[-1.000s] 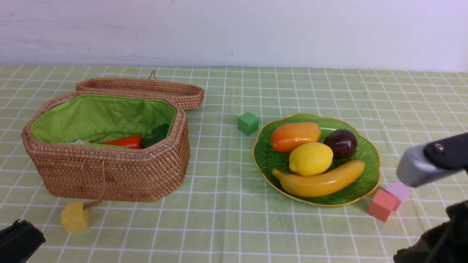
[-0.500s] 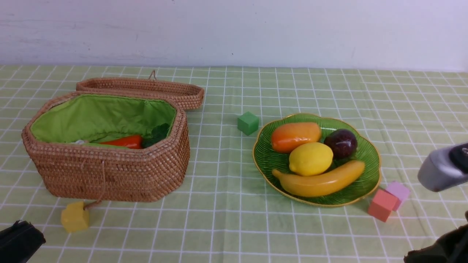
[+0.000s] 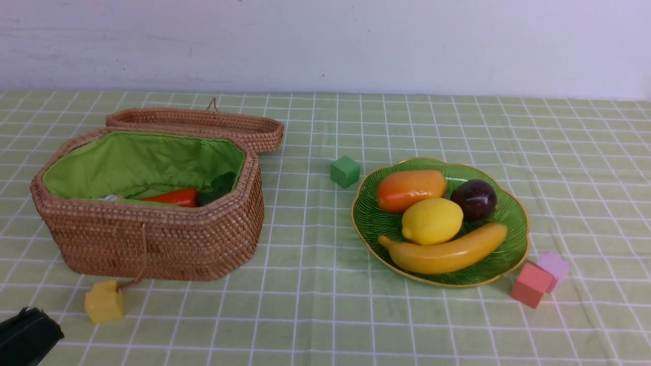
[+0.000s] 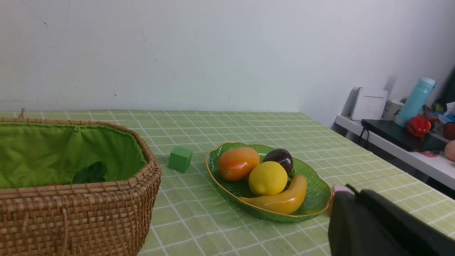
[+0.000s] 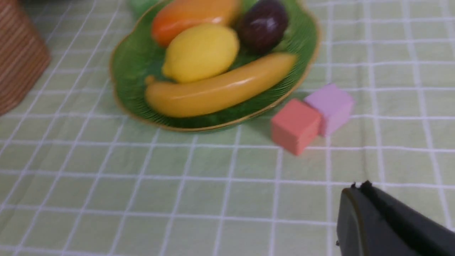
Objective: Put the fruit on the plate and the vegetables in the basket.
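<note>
The banana [image 3: 447, 251], lemon [image 3: 432, 220], mango [image 3: 411, 189] and purple ball [image 3: 474, 199] lie on the green plate [image 3: 514, 216]. The open wicker basket [image 3: 152, 239] holds the carrot [image 3: 170, 197] with its green leaves; the aubergine and gourd are hidden below its rim. My left gripper [image 3: 28, 335] is held up high at the front left corner, shut and empty; it also shows in the left wrist view [image 4: 350, 187]. My right gripper [image 5: 359, 186] is shut and empty over bare cloth in front of the plate, and is out of the front view.
The basket lid [image 3: 198, 124] lies open behind the basket, and its yellow block [image 3: 104, 301] rests on the cloth in front. A green cube [image 3: 345, 171] stands left of the plate. A red cube [image 3: 531, 284] and a pink cube [image 3: 555, 267] stand at its front right.
My right arm has drawn back to the right and left the front view. The left gripper, the fruit and the basket have not moved.
</note>
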Tool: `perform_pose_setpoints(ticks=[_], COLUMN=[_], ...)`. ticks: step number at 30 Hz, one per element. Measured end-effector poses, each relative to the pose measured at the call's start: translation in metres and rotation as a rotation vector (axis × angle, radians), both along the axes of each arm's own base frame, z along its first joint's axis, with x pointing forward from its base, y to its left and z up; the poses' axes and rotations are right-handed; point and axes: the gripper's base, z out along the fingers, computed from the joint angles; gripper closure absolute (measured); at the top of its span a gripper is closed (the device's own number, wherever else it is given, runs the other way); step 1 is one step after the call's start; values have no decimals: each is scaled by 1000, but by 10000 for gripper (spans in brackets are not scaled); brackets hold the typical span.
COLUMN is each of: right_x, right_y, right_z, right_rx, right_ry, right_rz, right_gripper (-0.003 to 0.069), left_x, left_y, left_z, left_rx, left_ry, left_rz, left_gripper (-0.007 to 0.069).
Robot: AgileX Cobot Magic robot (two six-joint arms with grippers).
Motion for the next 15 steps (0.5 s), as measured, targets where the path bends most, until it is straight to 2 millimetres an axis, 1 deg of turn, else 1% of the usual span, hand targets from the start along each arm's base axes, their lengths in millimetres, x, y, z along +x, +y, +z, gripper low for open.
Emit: perform_pose_setpoints(ticks=[2, 3, 4, 5, 9, 15], right_x=[-14, -17, -25, -27, -35, -36], right_y=[-8, -9, -12, -13, -14, -13], right_z=[-26, -31, -49, -53, -58, -58], right_rx=[0, 0, -1, -2, -11, 11], right_ry=[-79, -88, -116, -124, -136, -133], right_rz=[-70, -75, -112, -121, -131, -131], right_gripper=[677, 677, 677, 677, 677, 677], left_x=[0, 0, 0, 0, 0, 0], left_y=[0, 0, 0, 0, 0, 0], left_z=[0, 0, -1, -1, -1, -1], left_rx=[1, 2, 4, 5, 8, 9], left_ry=[2, 3, 6, 7, 12, 15], left_rz=[1, 1, 2, 2, 4, 4], left_gripper=[635, 634, 634, 634, 629, 627])
